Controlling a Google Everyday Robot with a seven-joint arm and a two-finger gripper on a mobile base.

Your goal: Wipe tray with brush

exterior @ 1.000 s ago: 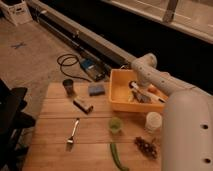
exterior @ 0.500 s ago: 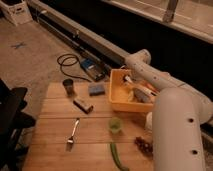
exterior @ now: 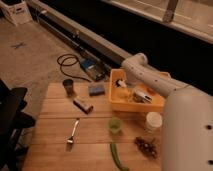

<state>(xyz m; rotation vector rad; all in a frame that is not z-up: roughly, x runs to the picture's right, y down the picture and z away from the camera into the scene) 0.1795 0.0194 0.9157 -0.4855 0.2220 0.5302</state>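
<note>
Sweeping across the tray (exterior: 131, 108) was what the arm had been doing. A second before, the wrist stood over the middle of the yellow tub, and half a second before it had edged over. Now the fingers (exterior: 124, 81) hung low inside the tray, at the end nearest the blue sponge (exterior: 96, 89). That read as one wiping stroke carried along the floor of the tub. The task looked under way rather than finished, since a single pass would hardly cover the whole floor. Nothing else on the bench (exterior: 55, 125) had shifted; the fork (exterior: 72, 135) and the green cup (exterior: 115, 125) lay where they were.

The brush (exterior: 120, 84) showed only as a dark tip just below the fingers and a shade toward their sponge side, down against the tray floor. Its white handle could not be told apart from the wrist above. How far the fingers stood open I could not tell, nor whether they truly clamped the handle — though the dark tip had travelled with them, which suggested a grip. A pale cluster (exterior: 142, 97) of other things lay in the tray on the far side of the fingers from the sponge — near them, seemingly apart
</note>
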